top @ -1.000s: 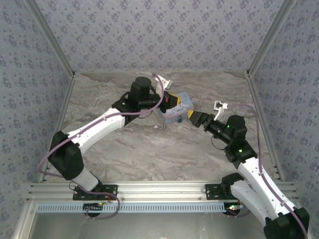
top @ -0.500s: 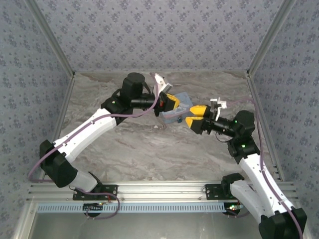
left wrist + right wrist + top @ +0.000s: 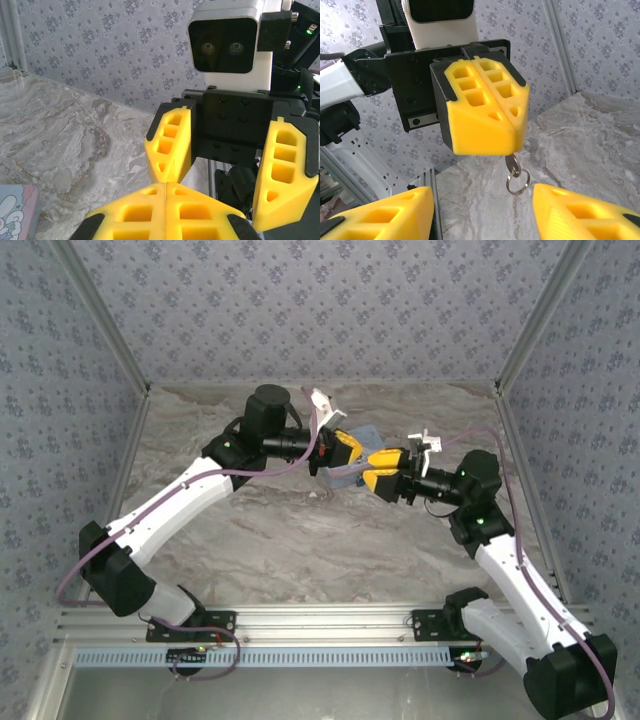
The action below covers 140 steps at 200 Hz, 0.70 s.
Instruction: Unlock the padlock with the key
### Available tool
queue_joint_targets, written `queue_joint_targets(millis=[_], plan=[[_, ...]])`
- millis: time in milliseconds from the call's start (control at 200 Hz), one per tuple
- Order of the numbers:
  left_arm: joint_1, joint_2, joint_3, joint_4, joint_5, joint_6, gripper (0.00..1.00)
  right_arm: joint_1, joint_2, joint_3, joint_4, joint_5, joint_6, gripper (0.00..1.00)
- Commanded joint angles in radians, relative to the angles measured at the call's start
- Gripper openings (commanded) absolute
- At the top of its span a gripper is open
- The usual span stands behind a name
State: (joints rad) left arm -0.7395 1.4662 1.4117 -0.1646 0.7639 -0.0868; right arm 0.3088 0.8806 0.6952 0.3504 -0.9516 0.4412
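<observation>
Meeting nose to nose above the far middle of the marble-patterned table (image 3: 250, 540), the 2 grippers sit with the left gripper (image 3: 347, 450) at 10 o'clock of the right gripper (image 3: 381, 472). From overhead, neither grip can be read. The right wrist camera settles it. The left gripper's fingers are pressed flat together on the key (image 3: 510, 162), whose silver head pokes out at 6 o'clock beneath them with a split ring (image 3: 517, 183) dangling from it. The right gripper's own fingers (image 3: 385, 212) stand well apart at 7 and 5 o'clock, gripping nothing, with the key above and between them. The left wrist camera adds the right gripper's spread fingers head-on and a pale blue cartoon tin (image 3: 12, 210) at 8 o'clock. Overhead, that tin's corner peeks out at 1 o'clock of the left gripper.
</observation>
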Motion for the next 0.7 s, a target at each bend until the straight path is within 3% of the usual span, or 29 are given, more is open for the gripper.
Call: queue_joint_targets(millis=[0,370,695], plan=[[0.005,-0.004,0.026,0.023,0.038,-0.001,0.0,0.009,0.013,0.036,0.03,-0.014,-0.023,0.51],[0.002,0.006,0.026,0.037,0.054,-0.013,0.0,0.021,0.059,0.062,0.047,-0.002,-0.022,0.43],[0.002,0.004,0.026,0.041,0.056,-0.014,0.0,0.031,0.08,0.072,0.045,0.004,-0.023,0.28]])
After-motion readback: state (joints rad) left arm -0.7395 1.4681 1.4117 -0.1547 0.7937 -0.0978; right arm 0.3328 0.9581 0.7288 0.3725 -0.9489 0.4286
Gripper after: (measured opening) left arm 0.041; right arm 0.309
